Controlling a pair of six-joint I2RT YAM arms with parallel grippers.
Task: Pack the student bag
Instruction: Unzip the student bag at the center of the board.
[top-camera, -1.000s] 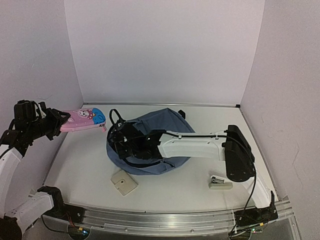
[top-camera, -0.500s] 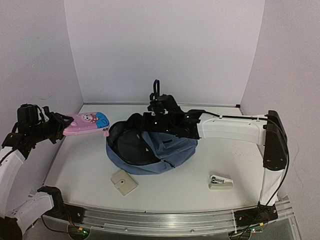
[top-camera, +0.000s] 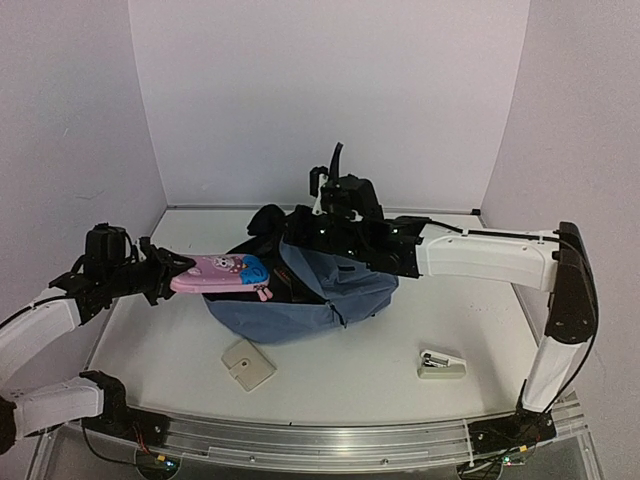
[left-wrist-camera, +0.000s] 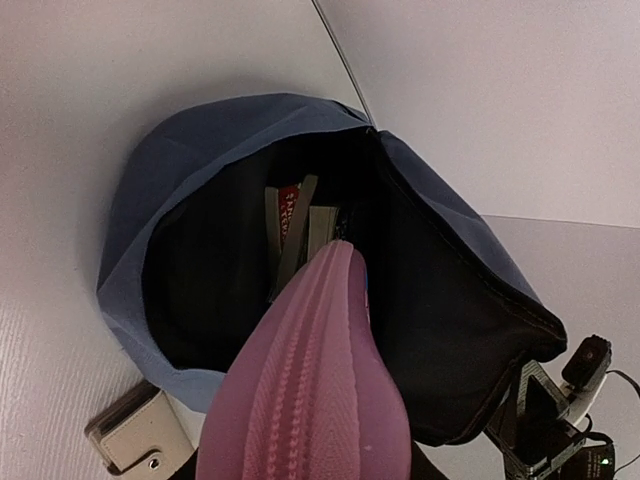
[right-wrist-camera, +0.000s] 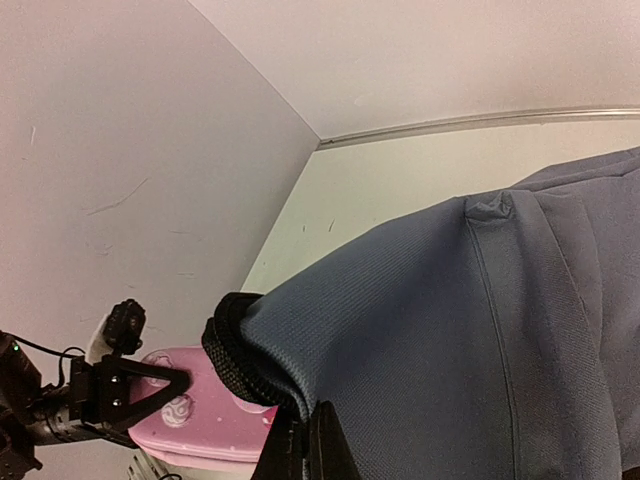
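The student bag (top-camera: 310, 305) is a slate-blue backpack lying mid-table with its mouth facing left. My right gripper (top-camera: 283, 232) is shut on the black zip rim (right-wrist-camera: 232, 352) of the upper flap and holds it raised; its fingertips (right-wrist-camera: 322, 447) pinch the fabric. The dark inside (left-wrist-camera: 215, 265) shows, with a red-labelled item (left-wrist-camera: 289, 207) in it. My left gripper (top-camera: 172, 276) is shut on a pink pencil case (top-camera: 222, 272) and holds it level. The case's far end (left-wrist-camera: 335, 290) is at the bag's mouth. The case hides the left fingers in the left wrist view.
A small beige wallet (top-camera: 247, 364) lies on the table in front of the bag, also seen in the left wrist view (left-wrist-camera: 135, 443). A stapler (top-camera: 441, 363) lies at the front right. White walls close in the table on three sides.
My left arm has carried the pink pencil case right and down to the bag's mouth. My right gripper has pulled the bag's upper flap up and back, opening the mouth wider.
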